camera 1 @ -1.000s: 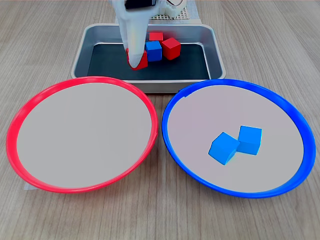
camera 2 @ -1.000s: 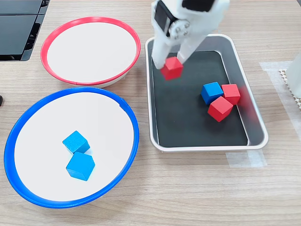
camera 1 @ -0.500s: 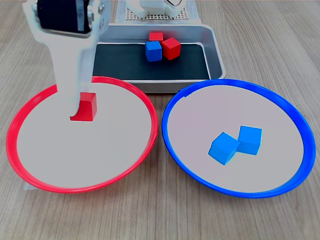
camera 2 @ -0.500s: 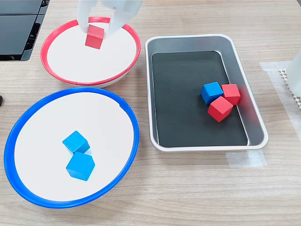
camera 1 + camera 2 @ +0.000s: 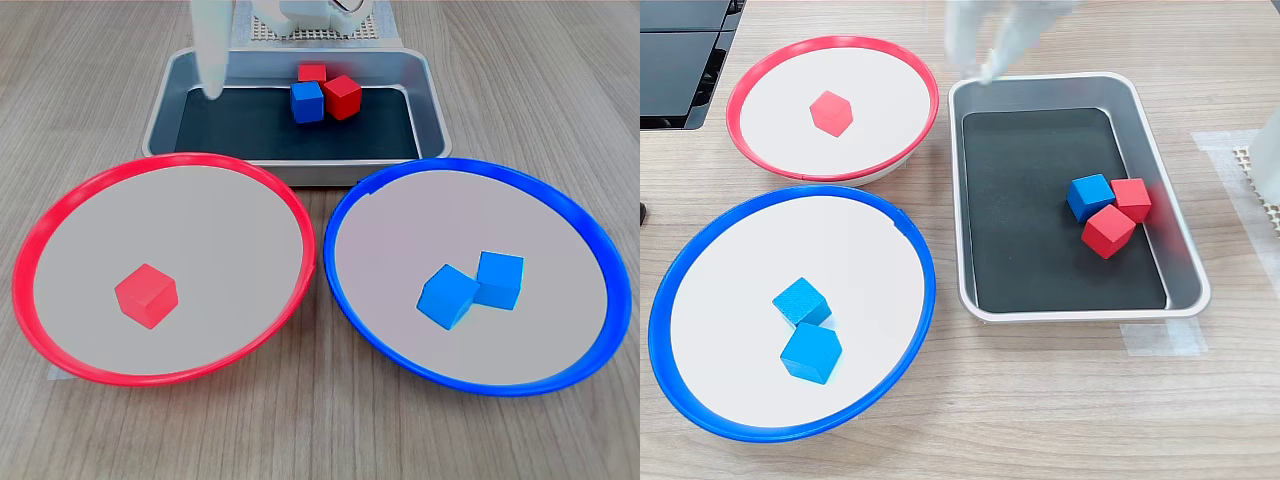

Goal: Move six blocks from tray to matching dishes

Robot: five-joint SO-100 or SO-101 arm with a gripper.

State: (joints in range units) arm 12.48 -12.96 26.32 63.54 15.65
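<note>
The desk is being used as the base for everything, and its wooden surface is being shown in both exterior views. The blue-rimmed dish is being kept at the near right corner of the desk in the first exterior view, with two blue blocks being held inside it, touching one another. The red-rimmed dish is being kept at the near left corner, and a red block is now being seen lying free on its pale floor, where half a second ago it was being carried between the fingers above that dish. The tray is being kept at the far edge, and three blocks are being left clustered toward its far right corner in the first exterior view: a blue block and two red blocks.

The pincer has been pulled back from the red dish and is being blurred over the tray's rim; its fingers appear parted with nothing between them. Three of six blocks are judged sorted, so the tray cluster is likely being approached for the next pick.
</note>
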